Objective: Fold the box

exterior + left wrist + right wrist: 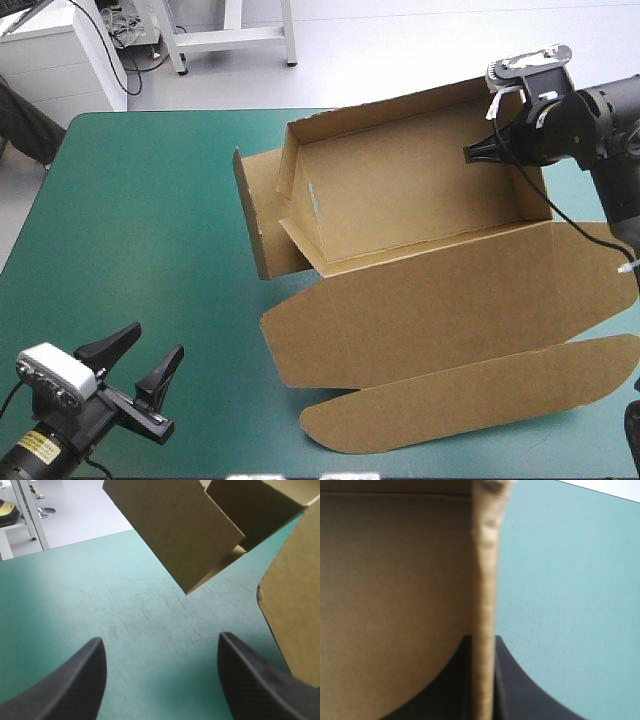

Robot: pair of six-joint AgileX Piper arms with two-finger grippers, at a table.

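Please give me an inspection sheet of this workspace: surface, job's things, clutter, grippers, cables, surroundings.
surface: teal-green table, bare around the box.
job's things: brown box, an open tray with walls raised; lid flat toward the near edge.
clutter: nothing seen.
grippers: left gripper open, over bare table at the near left corner; right gripper shut on the box's right wall.
cables: black cable along the right arm; others by the white furniture behind the table.
surroundings: white furniture and grey floor beyond the table.
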